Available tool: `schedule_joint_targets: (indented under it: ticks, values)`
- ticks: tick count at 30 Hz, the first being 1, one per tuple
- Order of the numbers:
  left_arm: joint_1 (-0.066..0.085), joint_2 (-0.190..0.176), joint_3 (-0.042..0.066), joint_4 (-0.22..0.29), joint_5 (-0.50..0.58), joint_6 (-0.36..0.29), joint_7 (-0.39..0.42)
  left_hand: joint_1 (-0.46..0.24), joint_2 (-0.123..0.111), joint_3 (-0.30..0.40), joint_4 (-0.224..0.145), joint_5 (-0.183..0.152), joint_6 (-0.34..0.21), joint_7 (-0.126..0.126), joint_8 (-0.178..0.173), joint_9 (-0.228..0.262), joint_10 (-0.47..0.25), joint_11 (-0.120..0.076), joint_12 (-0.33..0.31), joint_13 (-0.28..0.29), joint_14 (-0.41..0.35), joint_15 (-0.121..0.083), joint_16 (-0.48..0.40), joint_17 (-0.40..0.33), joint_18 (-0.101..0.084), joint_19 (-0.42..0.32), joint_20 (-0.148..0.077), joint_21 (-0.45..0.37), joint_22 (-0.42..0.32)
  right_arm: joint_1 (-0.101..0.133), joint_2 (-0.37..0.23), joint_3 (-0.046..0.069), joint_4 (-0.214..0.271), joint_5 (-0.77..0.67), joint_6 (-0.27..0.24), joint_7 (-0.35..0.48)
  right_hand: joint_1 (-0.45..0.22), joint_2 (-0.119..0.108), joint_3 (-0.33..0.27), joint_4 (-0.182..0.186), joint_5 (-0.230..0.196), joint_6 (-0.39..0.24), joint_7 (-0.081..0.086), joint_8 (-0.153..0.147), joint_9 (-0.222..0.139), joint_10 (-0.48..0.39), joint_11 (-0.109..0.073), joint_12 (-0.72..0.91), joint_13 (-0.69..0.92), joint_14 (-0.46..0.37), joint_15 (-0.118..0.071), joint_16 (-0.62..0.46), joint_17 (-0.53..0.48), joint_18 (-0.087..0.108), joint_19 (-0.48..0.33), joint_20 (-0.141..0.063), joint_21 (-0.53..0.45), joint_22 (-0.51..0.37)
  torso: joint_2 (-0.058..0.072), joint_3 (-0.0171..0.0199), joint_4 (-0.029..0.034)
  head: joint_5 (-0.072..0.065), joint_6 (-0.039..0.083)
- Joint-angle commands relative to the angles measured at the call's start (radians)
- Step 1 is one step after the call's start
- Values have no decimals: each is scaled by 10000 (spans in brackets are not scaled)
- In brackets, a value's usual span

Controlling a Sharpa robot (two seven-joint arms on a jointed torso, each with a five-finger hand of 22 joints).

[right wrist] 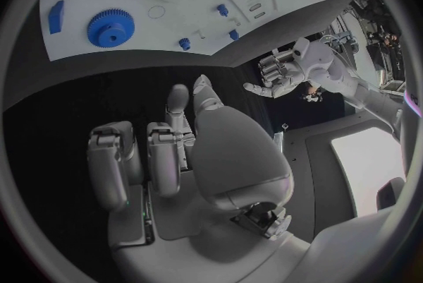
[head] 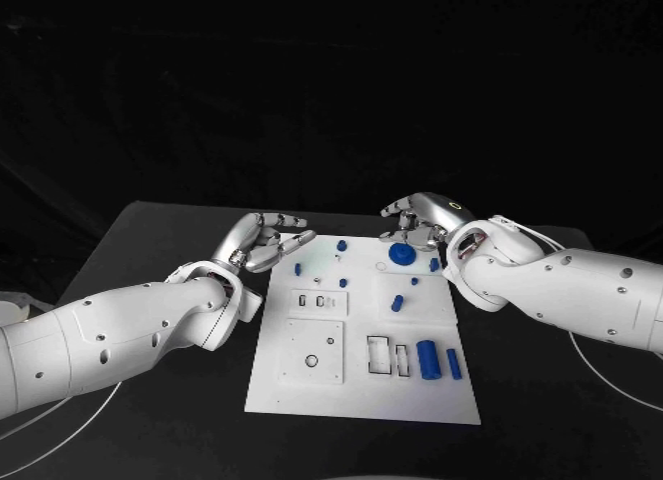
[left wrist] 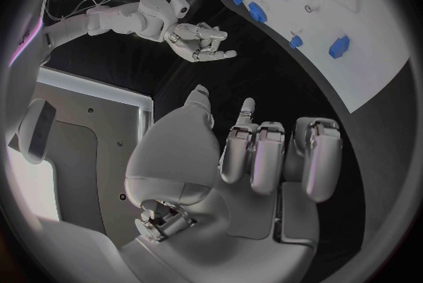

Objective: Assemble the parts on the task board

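Both hands hovered at the far end of the task board, neither holding anything. Left hand lay just off the board's far left corner, over the black table, its fingers loosely curled and apart, empty; the left wrist view showed its fingers bent forward with nothing between them. Right hand stood beyond the board's far right corner, fingers curled downward and spread, likewise empty; the right wrist view showed its fingers bent over bare table, apart from the board.

On the board, a blue gear lay near the far edge, just in front of the right hand and nearest to it of all parts. A small blue peg stood at the far edge, between the two hands. Another small blue piece lay near the board's left edge, just beside the left hand. A short blue pin lay tilted near the board's middle, well apart from both hands. Two blue cylinders, a thick one and a thin one, lay side by side at the board's near right part, farthest from the hands.
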Motion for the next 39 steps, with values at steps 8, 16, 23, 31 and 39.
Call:
schedule_joint_targets:
  ticks: [8, 16, 23, 31, 39]
  values:
    - [-21, 13, -12, -52, -33, 117, 181, 91, 31, -61, -8, -26, 72, -3, -71, -16, 1039, -59, 25, 2634, 1057, -48, 25, 2633, -74, 1033, 50, 24, 2634, 47, -480, -41, 188, 2342, 38, 693, -855, -503, -312, 130, 72, 60, 49, 183, 279, 5372, 159, 6839, 7419, 1042, 250, 41, 2630, -68, 1049, 40, 45, 2630, -20, 16, -23, -177, 52]
    - [-27, 38, -13, -62, -33, 137, 187, 91, 31, -61, -8, -26, 72, -3, -71, -16, 1039, -59, 25, 2634, 1057, -48, 25, 2633, -74, 1033, 50, 24, 2634, -26, -512, -59, -219, 2239, 130, 583, -1499, -1023, 257, 484, 310, 636, -35, 401, 514, 5372, 100, 6839, 7419, 1042, 247, 41, 2630, -68, 1049, 62, 45, 2630, -21, -1, -43, -403, 77]
    - [-28, 42, -13, -62, -33, 154, 195, 91, 31, -61, -8, -26, 72, -3, -71, -16, 1039, -59, 25, 2634, 1057, -48, 25, 2633, -74, 1033, 50, 24, 2634, -243, -284, -62, -882, 1888, 250, 424, -1288, -1117, 706, 321, 570, 807, 73, 360, 575, 5372, 245, 6839, 7419, 1042, 262, 41, 2630, -68, 1049, 49, 45, 2630, -11, 12, -31, -525, 89]
    - [-29, 26, -12, -53, -33, 167, 206, 115, 40, -63, -8, -19, 71, -3, -77, -16, 1039, -60, 25, 2634, 1057, -49, 25, 2633, -74, 1033, 49, 24, 2634, -500, 176, -61, -1700, 948, 415, 286, -1026, -992, 975, 59, 603, 883, 183, 286, 581, 5372, 422, 6839, 7419, 1042, 385, 41, 2630, -68, 1049, 148, 45, 2630, -9, 16, -24, -567, 86]
    - [-29, 14, -12, -61, -33, 175, 208, 115, 40, -63, -8, -19, 71, -3, -77, -16, 1039, -60, 25, 2634, 1057, -49, 25, 2633, -74, 1033, 49, 24, 2634, -617, 437, -58, -2169, 568, 681, 41, -939, -994, 1056, -102, 544, 614, 240, 39, 479, 5372, 473, 6839, 7419, 1042, 426, 41, 2630, -68, 1049, 209, 45, 2630, -27, 6, -31, -562, 29]
